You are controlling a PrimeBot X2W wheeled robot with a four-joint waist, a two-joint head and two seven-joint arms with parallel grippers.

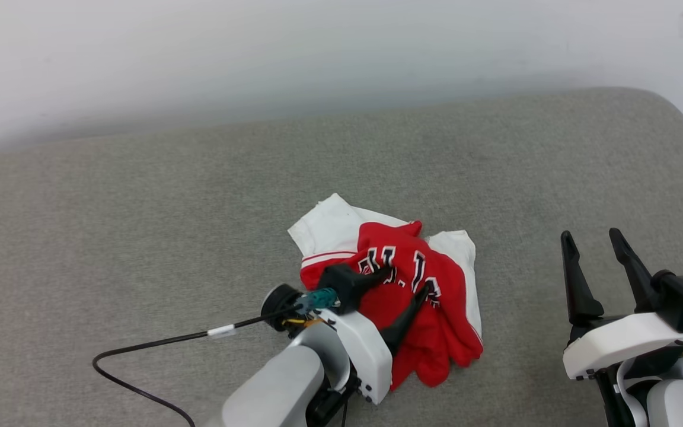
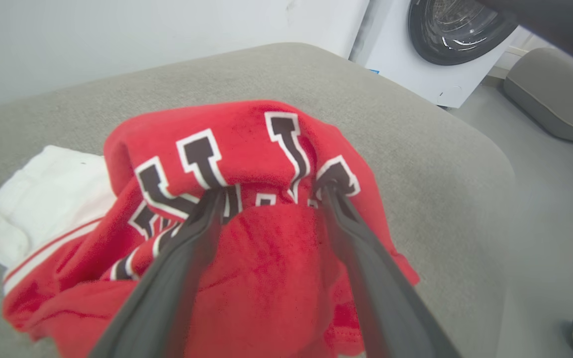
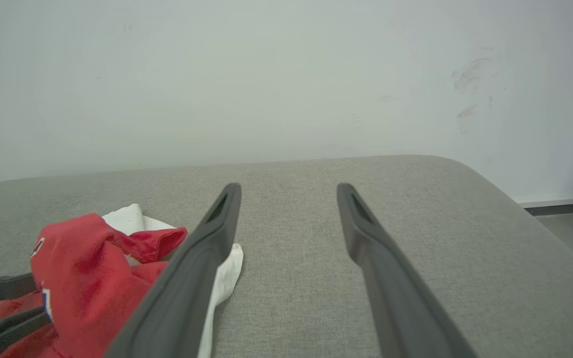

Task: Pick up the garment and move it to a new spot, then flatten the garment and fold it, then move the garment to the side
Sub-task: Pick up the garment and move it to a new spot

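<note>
The garment (image 1: 436, 332) lies crumpled in a heap on the grey padded surface (image 1: 140, 207), red with black white-outlined letters on top and white sleeves at its far and right sides. My left gripper (image 1: 407, 280) rests on the heap, open, its two fingers spread wide. In the left wrist view a bulge of the garment (image 2: 246, 139) sits between the left gripper (image 2: 271, 196) fingers, whose tips touch the lettered fold. My right gripper (image 1: 590, 234) stands open and empty to the right of the heap. The right wrist view shows the right gripper (image 3: 289, 188) over bare surface, the garment (image 3: 82, 258) at lower left.
A black cable (image 1: 140, 344) trails from my left wrist across the surface at lower left. A white wall (image 1: 318, 53) backs the surface. Off the surface's rounded right end stand a washing machine (image 2: 445, 35) and a grey cushion (image 2: 550, 94).
</note>
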